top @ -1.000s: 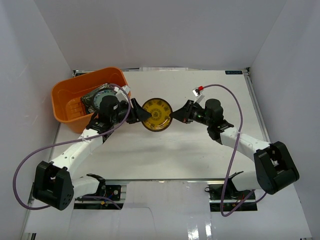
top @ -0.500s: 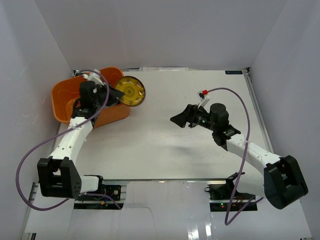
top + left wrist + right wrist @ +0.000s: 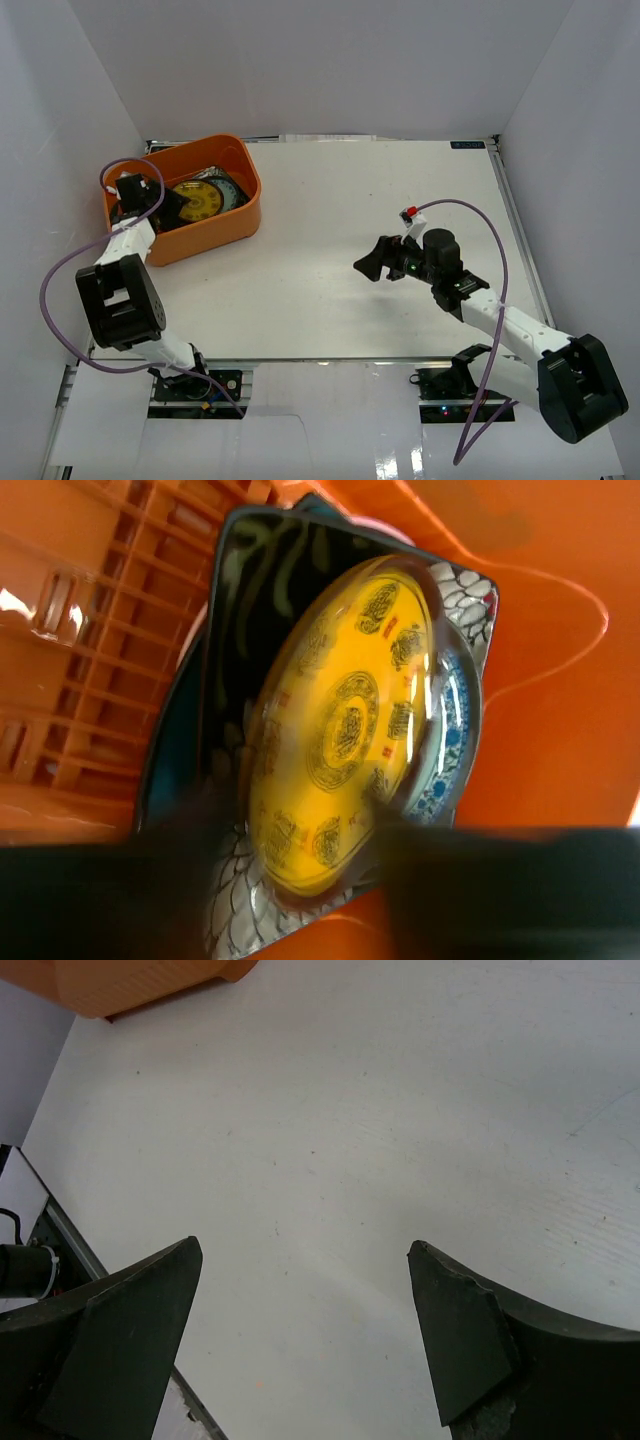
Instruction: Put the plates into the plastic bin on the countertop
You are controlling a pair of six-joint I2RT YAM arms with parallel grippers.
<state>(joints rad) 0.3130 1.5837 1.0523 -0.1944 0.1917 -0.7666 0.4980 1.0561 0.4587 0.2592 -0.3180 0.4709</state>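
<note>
The orange plastic bin (image 3: 243,216) stands at the far left of the white countertop (image 3: 330,250). Inside it a small yellow patterned plate (image 3: 200,200) (image 3: 340,720) rests tilted on a black floral square plate (image 3: 250,570), with a light-blue patterned round plate (image 3: 452,742) beneath. A teal plate's edge (image 3: 165,770) shows at the left of the stack. My left gripper (image 3: 172,205) (image 3: 305,825) hangs open inside the bin, its blurred fingers on either side of the yellow plate's near edge. My right gripper (image 3: 368,265) (image 3: 300,1250) is open and empty over bare countertop.
Grey walls close the countertop on three sides. The bin's slotted base (image 3: 90,680) shows left of the plates. A corner of the bin (image 3: 130,985) appears far off in the right wrist view. Purple cables loop from both arms.
My left arm carried the yellow plate from the table's middle into the bin and opened on it. The right gripper let go of the plate, opened and drew back to the right.
</note>
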